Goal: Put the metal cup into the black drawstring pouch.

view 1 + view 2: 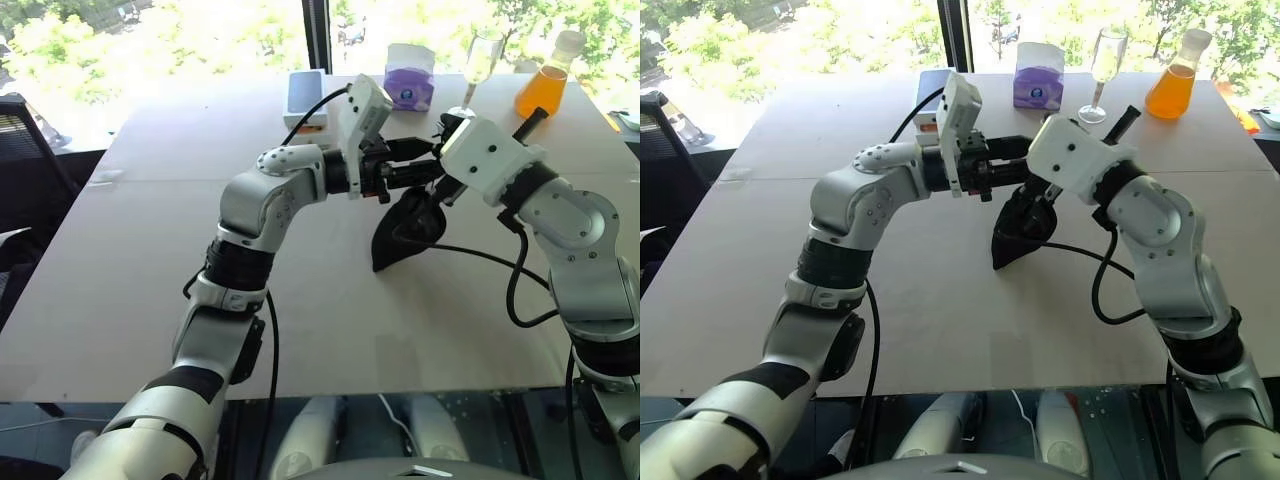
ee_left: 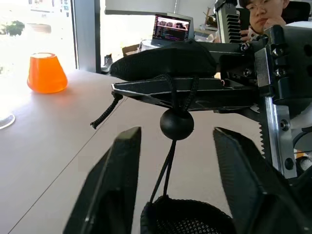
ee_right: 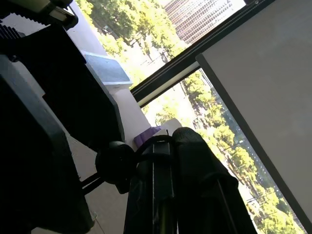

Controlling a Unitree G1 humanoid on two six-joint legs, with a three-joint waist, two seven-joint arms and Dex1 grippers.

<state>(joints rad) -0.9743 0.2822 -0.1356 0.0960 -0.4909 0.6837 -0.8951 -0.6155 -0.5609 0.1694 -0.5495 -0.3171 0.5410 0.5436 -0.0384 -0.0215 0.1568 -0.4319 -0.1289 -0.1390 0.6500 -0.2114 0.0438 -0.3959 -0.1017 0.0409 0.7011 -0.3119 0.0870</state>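
Both grippers meet above the table (image 1: pixel 150 250): the right gripper (image 2: pixel 161 87) is pinched tight on the drawstring cord (image 2: pixel 170 161) of the black drawstring pouch (image 1: pixel 408 232), which hangs beneath; the left gripper (image 2: pixel 178 146) is spread around the cord's bead (image 2: pixel 176 124).

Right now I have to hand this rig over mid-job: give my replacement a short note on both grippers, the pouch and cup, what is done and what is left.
Right gripper: shut on the black drawstring pouch, pinching its drawstring cord so the bag hangs over the table.
Left gripper: fingers open, straddling the pouch's cord and its round black toggle, not gripping.
Metal cup: cannot be seen loose on the table; whether it is already inside the pouch cannot be told.
Done: pouch lifted and held.
Left: confirm the cup is in the pouch, then probably draw the cord tight and set the pouch down.
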